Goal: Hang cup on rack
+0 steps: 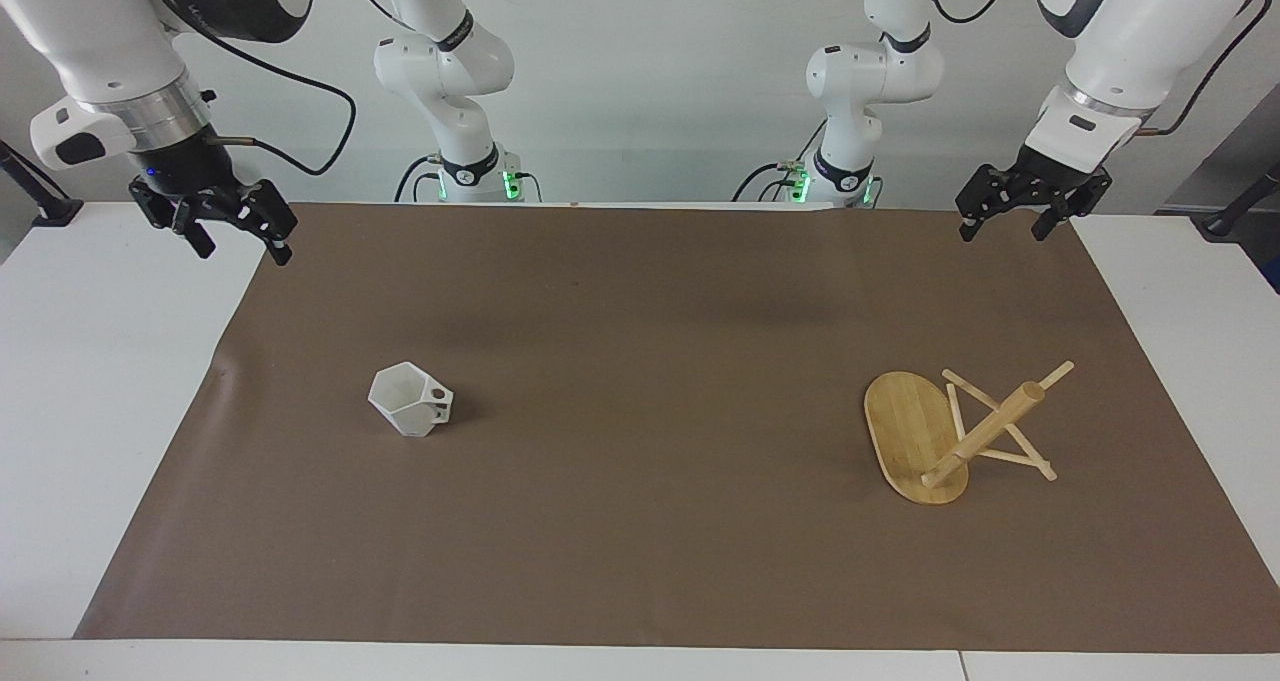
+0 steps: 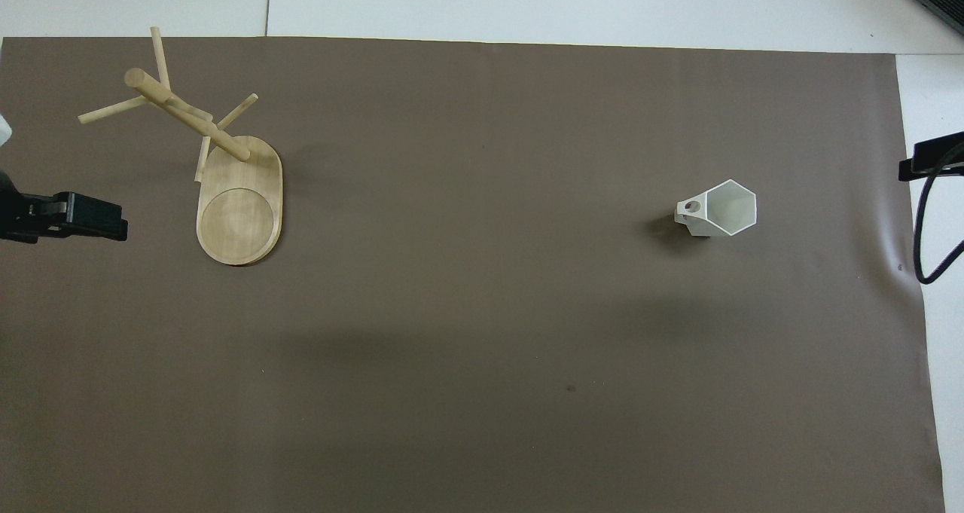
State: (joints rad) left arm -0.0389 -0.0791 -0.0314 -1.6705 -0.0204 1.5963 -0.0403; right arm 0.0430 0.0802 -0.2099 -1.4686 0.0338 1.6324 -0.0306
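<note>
Both arms wait, held up in the air. In the facing view the right pincer (image 1: 235,241) hangs at about ten o'clock, its fingers spread wide and pointing down. The left pincer (image 1: 1005,223) hangs at about two o'clock, fingers apart too, and it points straight down.

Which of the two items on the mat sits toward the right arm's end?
The white faceted cup, alone on the brown mat. The wooden rack is at the left arm's end. The left gripper and right gripper wait raised, open, empty.
</note>
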